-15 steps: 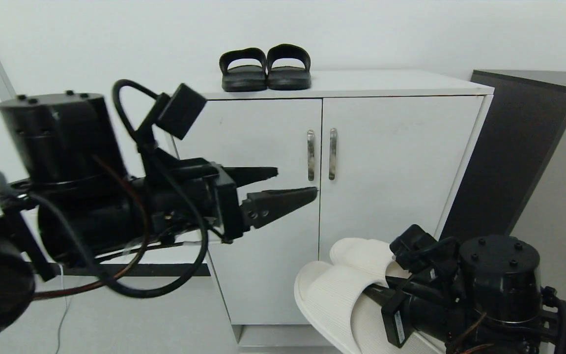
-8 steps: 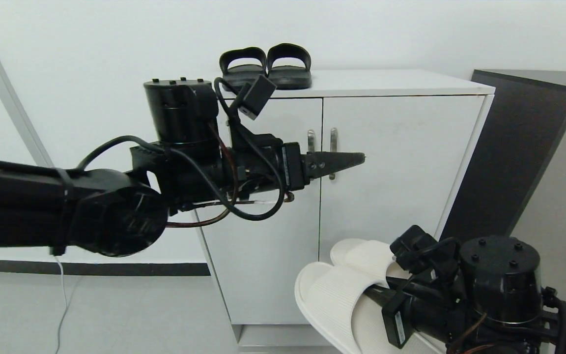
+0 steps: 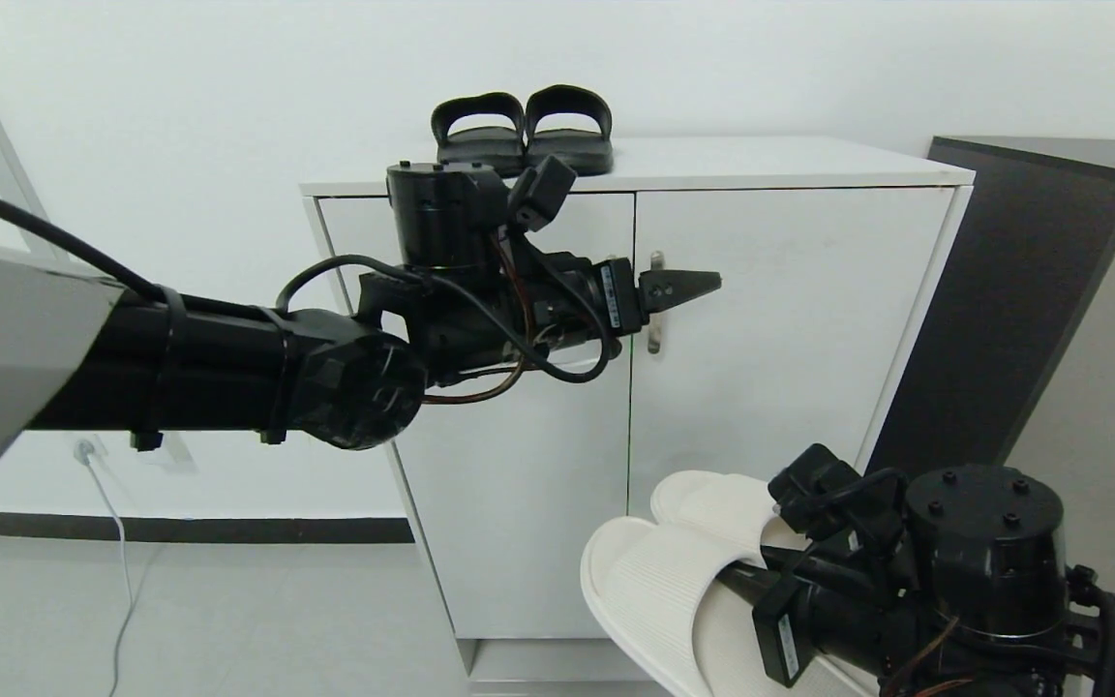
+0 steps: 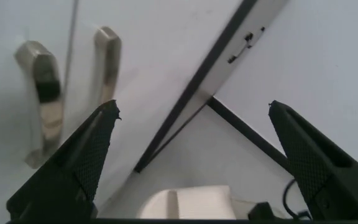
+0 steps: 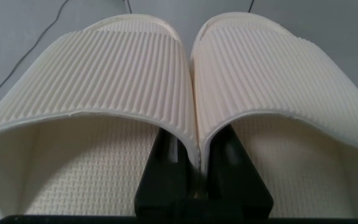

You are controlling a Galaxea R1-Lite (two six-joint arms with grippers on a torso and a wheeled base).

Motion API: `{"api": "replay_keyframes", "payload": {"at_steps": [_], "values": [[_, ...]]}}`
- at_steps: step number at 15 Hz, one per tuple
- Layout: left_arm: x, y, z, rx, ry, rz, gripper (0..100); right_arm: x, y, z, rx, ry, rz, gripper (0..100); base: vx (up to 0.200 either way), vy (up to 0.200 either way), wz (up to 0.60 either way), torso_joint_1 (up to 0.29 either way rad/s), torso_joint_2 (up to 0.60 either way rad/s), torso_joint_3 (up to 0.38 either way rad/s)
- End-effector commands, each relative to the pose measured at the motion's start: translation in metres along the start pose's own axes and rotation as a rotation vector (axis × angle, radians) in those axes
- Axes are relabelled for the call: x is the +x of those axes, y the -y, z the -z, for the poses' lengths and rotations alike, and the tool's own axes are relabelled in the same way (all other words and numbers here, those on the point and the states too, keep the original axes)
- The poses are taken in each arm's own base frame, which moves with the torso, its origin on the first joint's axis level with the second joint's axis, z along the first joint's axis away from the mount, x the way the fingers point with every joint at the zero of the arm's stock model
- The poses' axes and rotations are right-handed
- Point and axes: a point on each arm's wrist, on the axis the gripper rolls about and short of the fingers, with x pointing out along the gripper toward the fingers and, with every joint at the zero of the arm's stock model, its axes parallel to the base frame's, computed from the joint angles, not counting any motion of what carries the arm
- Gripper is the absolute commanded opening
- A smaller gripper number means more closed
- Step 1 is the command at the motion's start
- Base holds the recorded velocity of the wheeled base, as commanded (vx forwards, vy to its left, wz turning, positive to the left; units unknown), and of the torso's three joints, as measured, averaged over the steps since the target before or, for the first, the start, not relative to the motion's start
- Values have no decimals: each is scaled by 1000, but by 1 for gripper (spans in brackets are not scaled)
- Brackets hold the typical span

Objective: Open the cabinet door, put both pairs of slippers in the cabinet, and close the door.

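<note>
A white two-door cabinet [image 3: 770, 319] has both doors closed. A black pair of slippers [image 3: 522, 131] rests on its top. My left gripper [image 3: 688, 286] is held at the paired metal handles [image 3: 654, 302] at the door seam. In the left wrist view it [image 4: 192, 107] is open, and the handles [image 4: 107, 68] lie beside one fingertip [image 4: 98, 137], outside the gap. Low at the front right, my right gripper [image 5: 201, 171] is shut on the white pair of slippers [image 3: 664, 571], pinching the inner walls of both slippers [image 5: 129, 81] together.
A tall dark grey cabinet [image 3: 1032, 339] stands directly to the right of the white one. A thin cable [image 3: 122, 571] hangs down the wall to the floor on the left. A dark skirting strip [image 3: 180, 530] runs along the wall's foot.
My left arm has stretched forward, carrying its gripper from the left of the handles to the handles. The right arm and the white slippers have stayed still.
</note>
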Motion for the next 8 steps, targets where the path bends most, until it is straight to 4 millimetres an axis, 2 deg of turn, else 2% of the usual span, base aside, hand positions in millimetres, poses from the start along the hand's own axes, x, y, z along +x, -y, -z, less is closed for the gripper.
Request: {"api": "replay_keyframes", "payload": {"at_steps": [1, 6, 8], "values": [[7, -7, 2, -2, 1, -25, 100, 1, 0, 1, -2, -4, 0, 0, 0, 0, 0, 0, 0, 0], [25, -18, -3, 10, 46, -90, 100, 2, 0, 1, -2, -5, 0, 0, 0, 0, 0, 0, 0, 0], [33, -22, 2, 1, 26, -94, 100, 3, 0, 2, -2, -10, 0, 0, 0, 0, 0, 0, 0, 0]]}}
